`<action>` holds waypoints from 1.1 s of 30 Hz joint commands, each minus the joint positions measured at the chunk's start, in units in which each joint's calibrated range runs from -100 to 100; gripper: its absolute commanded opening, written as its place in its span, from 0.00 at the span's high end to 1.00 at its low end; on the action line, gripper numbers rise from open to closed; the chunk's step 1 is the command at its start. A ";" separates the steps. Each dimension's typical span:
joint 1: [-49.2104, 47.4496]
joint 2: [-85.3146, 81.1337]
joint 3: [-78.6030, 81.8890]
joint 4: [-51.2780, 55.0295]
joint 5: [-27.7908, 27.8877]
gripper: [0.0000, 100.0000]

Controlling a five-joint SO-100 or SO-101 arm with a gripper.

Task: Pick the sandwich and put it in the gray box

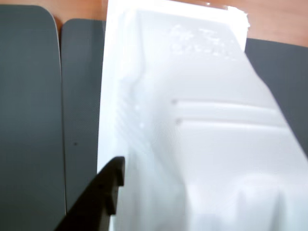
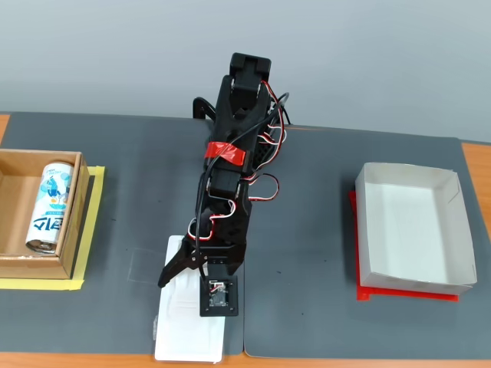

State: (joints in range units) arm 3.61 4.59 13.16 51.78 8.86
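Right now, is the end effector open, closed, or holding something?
End effector: open, jaws spread over the sandwich, which lies on the mat; not holding it yet.

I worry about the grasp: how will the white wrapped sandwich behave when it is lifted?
The sandwich looks glossy in the wrist view, so it may slip in the pincer. Its moulded ridges suggest a fairly stiff wrap, probably not floppy. It lies flat and long on the mat, so it should not roll, but held near one end it might tilt.
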 commanded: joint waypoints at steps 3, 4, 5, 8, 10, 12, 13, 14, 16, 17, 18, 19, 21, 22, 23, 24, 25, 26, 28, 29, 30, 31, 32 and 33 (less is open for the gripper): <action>1.13 0.37 -2.17 -0.65 0.17 0.62; 1.20 0.71 -2.17 -0.65 0.17 0.64; 1.57 0.88 -2.17 -0.65 0.17 0.67; 1.72 0.97 -2.17 -0.65 0.17 0.78; 1.80 0.97 -2.17 -0.65 0.12 0.85; 1.95 0.97 -2.17 -0.65 -0.09 0.92; 2.02 0.97 -2.17 -0.65 -0.14 0.95; 2.02 0.97 -2.17 -0.65 -0.19 0.98; 2.10 0.88 -2.17 -0.56 -0.24 0.98; 2.10 0.71 -2.17 -0.48 -0.24 0.98; 2.10 0.54 -2.17 -0.48 -0.24 0.98; 2.10 0.37 -2.17 -0.39 -0.24 0.98; 2.10 0.03 -2.17 -0.22 -0.24 0.98; 2.10 0.03 -2.17 -0.22 -0.24 0.98; 2.10 -0.05 -2.17 -0.22 -0.24 0.98; 2.10 -0.22 -2.17 -0.13 -0.24 0.98; 2.02 -0.90 -2.17 -0.04 -0.24 0.98; 1.87 -1.83 -2.08 0.04 -0.24 0.98; 1.57 -3.78 -1.44 -0.13 -0.24 0.98; 1.50 -4.72 -0.72 -0.56 -0.24 0.98; 1.42 -5.73 -0.09 -0.56 -0.24 0.98; 1.28 -6.75 0.55 -0.56 -0.24 0.98; 0.75 -7.77 1.18 -0.56 -0.24 0.98; 0.23 -8.70 1.81 -0.56 -0.24 0.98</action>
State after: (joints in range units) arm 5.16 0.59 14.50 51.60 9.01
